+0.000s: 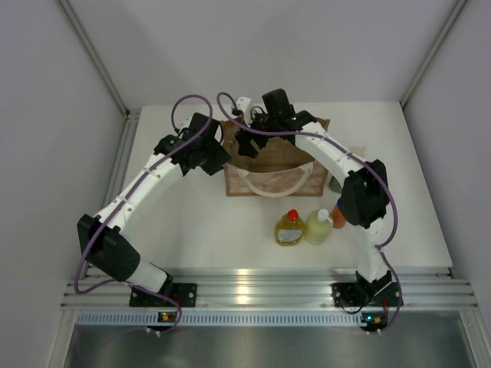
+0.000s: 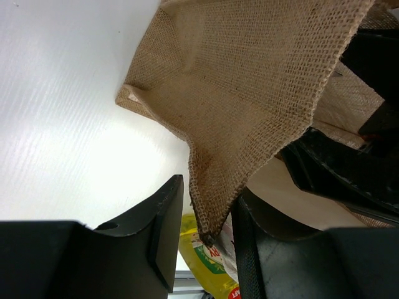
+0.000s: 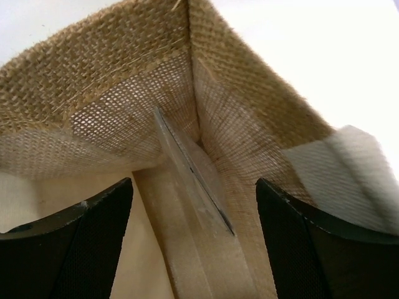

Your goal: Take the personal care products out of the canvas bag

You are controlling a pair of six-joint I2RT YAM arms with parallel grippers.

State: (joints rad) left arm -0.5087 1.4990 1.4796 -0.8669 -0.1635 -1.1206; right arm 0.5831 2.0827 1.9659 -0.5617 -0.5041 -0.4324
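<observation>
The tan canvas bag (image 1: 270,167) stands mid-table with its cream handle toward me. My left gripper (image 1: 218,152) is shut on the bag's left rim, with a folded corner of the weave (image 2: 215,205) between its fingers. My right gripper (image 1: 245,145) reaches into the bag from above. In the right wrist view it (image 3: 194,208) is open around a silvery tube (image 3: 190,177) that leans in the bag's inner corner, touching neither finger. In front of the bag stand the yellow red-capped bottle (image 1: 290,228) (image 2: 202,261) and the pale-green white-capped bottle (image 1: 318,227). The orange blue-capped bottle (image 1: 338,214) is half hidden by the right arm.
A small white part of the right gripper's wrist shows at the bag's far left corner. The right arm's elbow (image 1: 364,195) hangs over the table right of the bottles. Grey walls close in on both sides, and an aluminium rail (image 1: 253,287) runs along the near edge.
</observation>
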